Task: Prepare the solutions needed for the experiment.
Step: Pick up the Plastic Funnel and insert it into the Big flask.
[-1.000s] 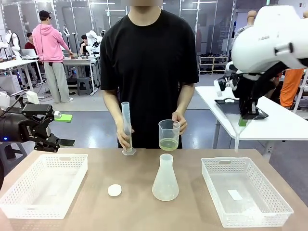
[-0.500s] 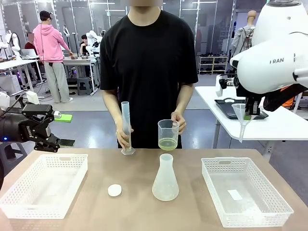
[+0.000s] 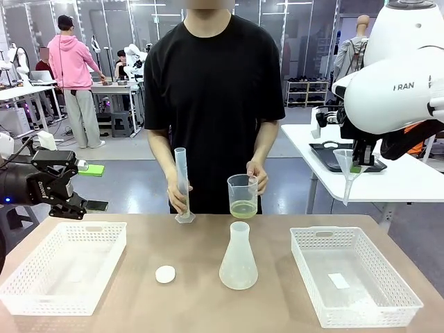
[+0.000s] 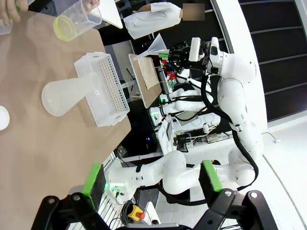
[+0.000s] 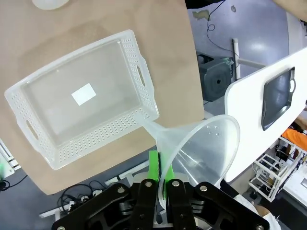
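1. While both grippers hang above its ends, the table (image 3: 180, 243) lies lower than either, with a person (image 3: 215, 83) standing at its far side, across from them.
2. Left gripper (image 3: 94, 186): its jaws are spread wide with nothing between the green pads (image 4: 93, 179); it hovers off the table's left end.
3. Right gripper (image 5: 162, 179): its jaws are pressed together on the rim of a clear funnel (image 5: 201, 148), whose spout points down and away from the fingers.
4. Right basket (image 3: 326, 234): white and perforated, below the right gripper.
5. Left basket (image 3: 89, 227): below the left gripper, at the table's left end.
6. Conical flask (image 3: 238, 267): frosted and upright, between the two grippers and lower than both.
7. Graduated cylinder (image 3: 182, 180): upright on the table beyond the flask, steadied by one hand (image 3: 182, 200) of the person.
8. Beaker (image 3: 243, 191): held above the flask by the person's other hand (image 3: 260, 173), well apart from both grippers.
9. The solutions (image 3: 243, 207): a shallow pale yellow-green layer in the bottom of the beaker.
10. White disc (image 3: 165, 274): flat on the table, on the left gripper's side of the flask.
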